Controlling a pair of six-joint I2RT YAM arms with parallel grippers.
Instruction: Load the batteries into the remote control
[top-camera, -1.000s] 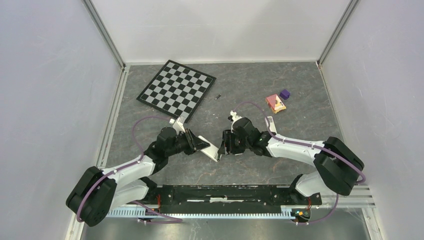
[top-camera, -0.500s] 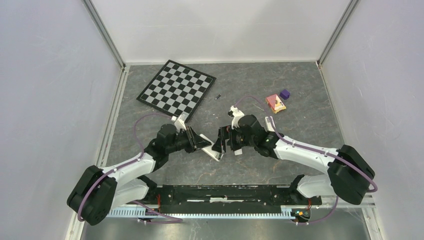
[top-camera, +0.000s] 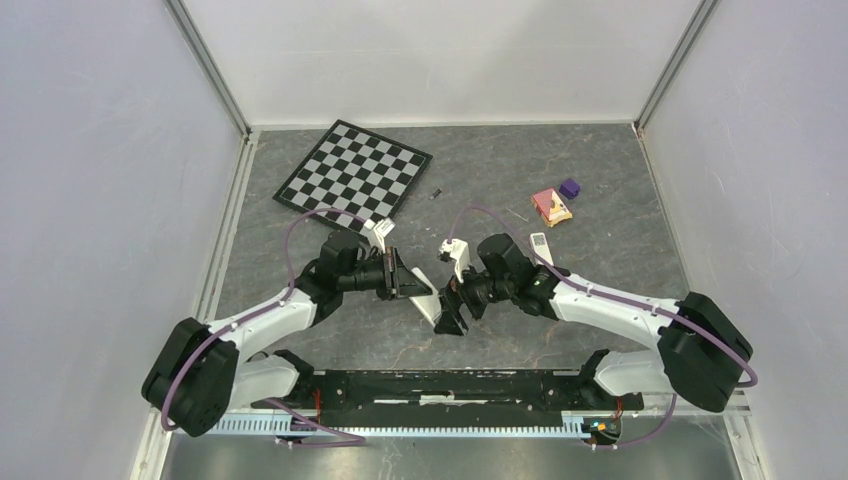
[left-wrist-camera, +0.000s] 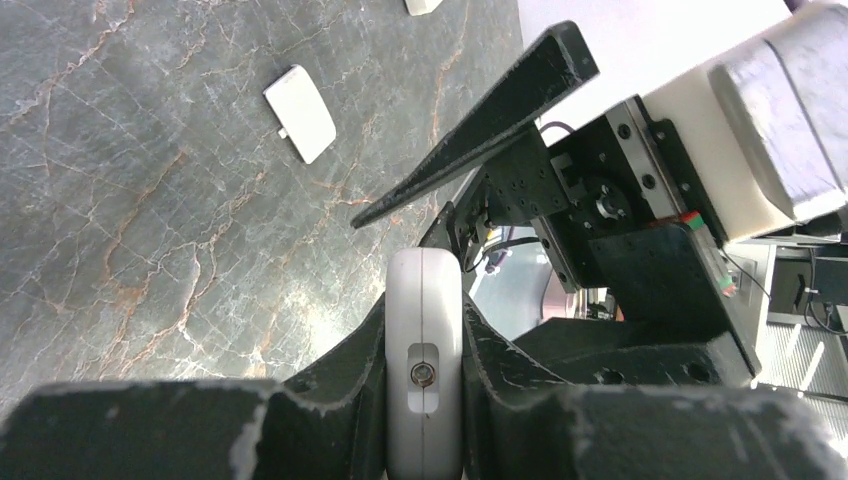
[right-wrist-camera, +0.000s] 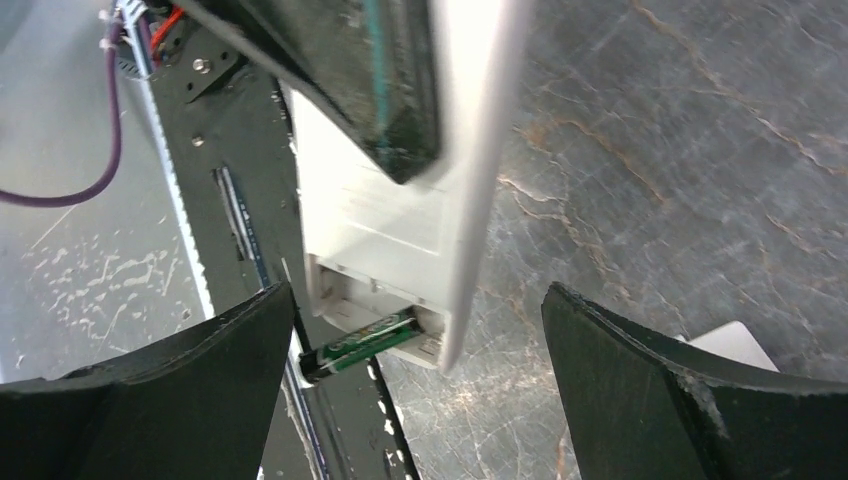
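One green-wrapped battery (right-wrist-camera: 360, 345) sits crooked in the open end of the remote (right-wrist-camera: 400, 225), with one tip poking out past the rim, so I judge it not yet seated. The left jaws grip the remote by its broad faces and hold it lifted off the tabletop (top-camera: 600, 150), with the open end turned toward the right jaws. Held this way, the compartment is free to work on. The right jaws stand wide apart and empty, one finger on either side of that open end. As far as the wrist view shows, they touch neither remote nor battery, and they are probably placed to nudge the cell home. A second battery (top-camera: 436, 192) lies well away near the checkerboard (top-camera: 355, 180), presumably the next to fetch. The cover (top-camera: 540, 241) lies apart on the tabletop, out of the way until both cells are in.
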